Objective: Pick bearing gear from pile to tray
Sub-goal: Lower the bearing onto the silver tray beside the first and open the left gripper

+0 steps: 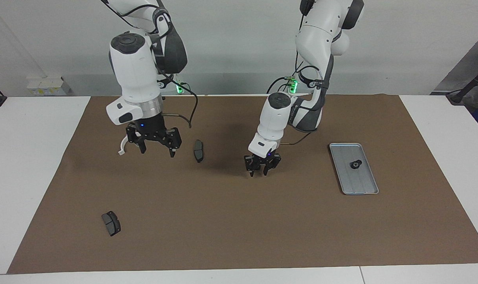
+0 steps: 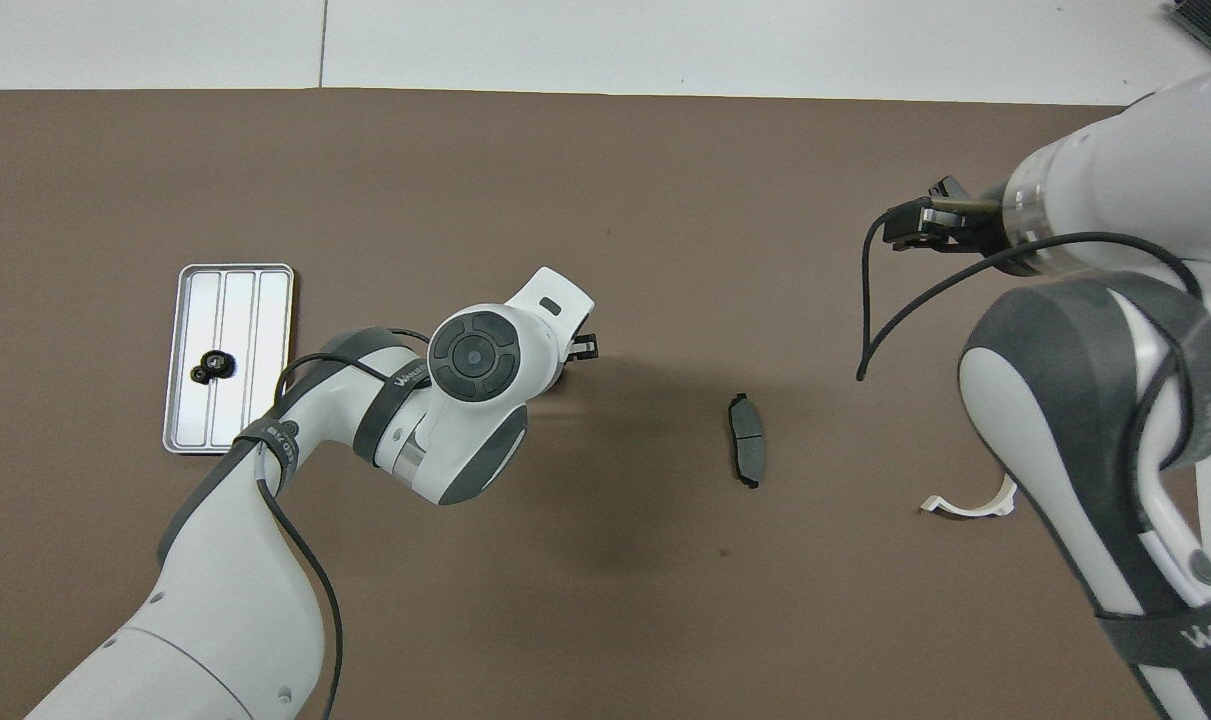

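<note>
One brown mat [image 1: 239, 221] covers most of the white table [image 1: 29, 165]. Two white arms work over it. The right arm hangs high toward its own end of the table, and the right gripper [image 1: 156, 150] has its fingers spread wide with nothing between them, over the mat near the brake pad farther from the robots. The left arm bends low at mid-table; the left gripper [image 1: 260, 171] points down just above the mat, its fingers drawn narrow. Nothing is seen between them.

One silver tray [image 1: 363, 185] lies toward the left arm's end of the table, flat, with a ridged floor. One small black bearing gear [image 1: 355, 164] sits in the tray, on the half of it nearer the robots.

One white half-ring [image 2: 968, 503] lies toward the right arm's end, partly hidden by that arm. Two dark grey brake pads are on the mat: one brake pad [image 1: 198, 150] between the two grippers, the other brake pad [image 1: 111, 223] well apart, farther from the robots, toward the right arm's end.
</note>
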